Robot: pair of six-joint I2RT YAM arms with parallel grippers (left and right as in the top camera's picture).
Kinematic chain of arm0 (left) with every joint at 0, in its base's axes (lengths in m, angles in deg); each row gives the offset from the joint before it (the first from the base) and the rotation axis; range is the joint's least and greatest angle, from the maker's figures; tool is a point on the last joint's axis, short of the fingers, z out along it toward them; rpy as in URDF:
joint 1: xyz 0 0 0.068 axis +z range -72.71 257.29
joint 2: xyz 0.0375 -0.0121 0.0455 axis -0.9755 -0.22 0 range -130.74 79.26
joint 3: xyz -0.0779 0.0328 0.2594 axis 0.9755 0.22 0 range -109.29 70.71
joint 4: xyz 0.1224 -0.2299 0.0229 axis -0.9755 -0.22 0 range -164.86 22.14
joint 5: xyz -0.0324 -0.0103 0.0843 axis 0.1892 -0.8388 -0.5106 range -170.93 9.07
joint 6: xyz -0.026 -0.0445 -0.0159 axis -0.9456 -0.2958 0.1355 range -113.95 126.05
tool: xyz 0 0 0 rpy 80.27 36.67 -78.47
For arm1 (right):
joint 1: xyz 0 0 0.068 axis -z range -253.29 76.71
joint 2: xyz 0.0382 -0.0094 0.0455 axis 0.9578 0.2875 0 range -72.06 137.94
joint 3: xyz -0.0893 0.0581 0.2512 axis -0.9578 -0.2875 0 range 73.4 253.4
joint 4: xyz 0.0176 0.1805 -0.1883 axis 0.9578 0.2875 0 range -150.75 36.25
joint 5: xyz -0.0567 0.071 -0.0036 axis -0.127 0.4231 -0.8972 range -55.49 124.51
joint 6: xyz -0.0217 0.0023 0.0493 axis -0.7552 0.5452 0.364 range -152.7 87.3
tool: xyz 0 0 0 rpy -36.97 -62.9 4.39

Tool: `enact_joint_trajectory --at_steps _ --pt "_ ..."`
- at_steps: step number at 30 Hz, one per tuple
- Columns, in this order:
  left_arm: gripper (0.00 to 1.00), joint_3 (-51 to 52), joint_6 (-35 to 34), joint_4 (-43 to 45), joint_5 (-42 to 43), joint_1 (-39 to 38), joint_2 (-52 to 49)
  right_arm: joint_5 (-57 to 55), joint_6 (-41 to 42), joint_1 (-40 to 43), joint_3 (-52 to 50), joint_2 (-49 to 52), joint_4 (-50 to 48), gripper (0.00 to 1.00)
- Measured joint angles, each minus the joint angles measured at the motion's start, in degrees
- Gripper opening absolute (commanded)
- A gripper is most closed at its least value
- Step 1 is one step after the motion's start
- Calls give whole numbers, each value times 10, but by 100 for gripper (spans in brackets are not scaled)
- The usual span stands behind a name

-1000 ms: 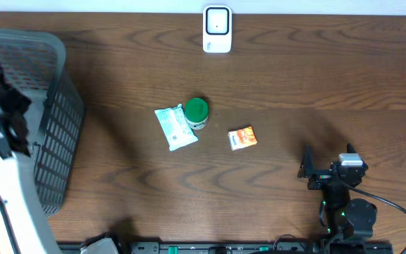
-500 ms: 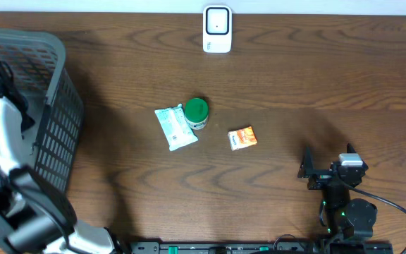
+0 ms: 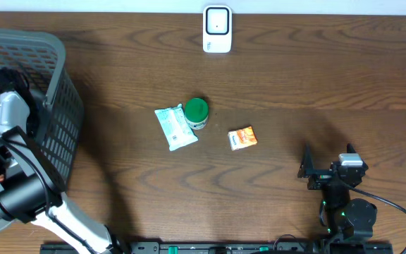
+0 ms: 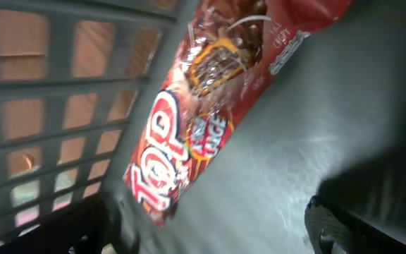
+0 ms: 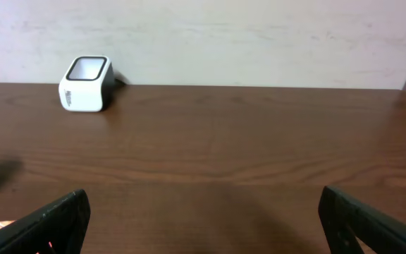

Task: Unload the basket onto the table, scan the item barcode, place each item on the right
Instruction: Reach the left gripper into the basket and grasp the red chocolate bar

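Red "TOP" wrapper (image 4: 189, 120) in grey basket (image 4: 55, 85); left fingers (image 4: 361, 227), right fingers (image 5: 48, 220) both wide, empty.

left arm (image 3: 16, 194): reaches up the far left side | left gripper (image 4: 210, 229): jaws wide apart | right arm (image 3: 351, 215): folded near right | right gripper (image 3: 328, 161): jaws wide apart

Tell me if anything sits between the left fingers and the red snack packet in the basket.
Nothing visible does. The left fingers stand open over the red snack packet, which lies inside the basket beside its mesh wall. That wall may crowd one finger on the way down.
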Motion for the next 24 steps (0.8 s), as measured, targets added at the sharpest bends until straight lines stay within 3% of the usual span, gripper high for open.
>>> enact_joint_trajectory --at_steps 17,19,22,24 --pt "87 0 21 25 -17 76 -16 0 0 0 0 0 0 99" --pt "80 2 21 31 -15 76 -17 0 0 0 0 0 0 99" --pt "62 8 19 40 -4 76 -17 0 0 0 0 0 0 99" --pt "57 10 22 42 4 76 -21 0 0 0 0 0 0 99"
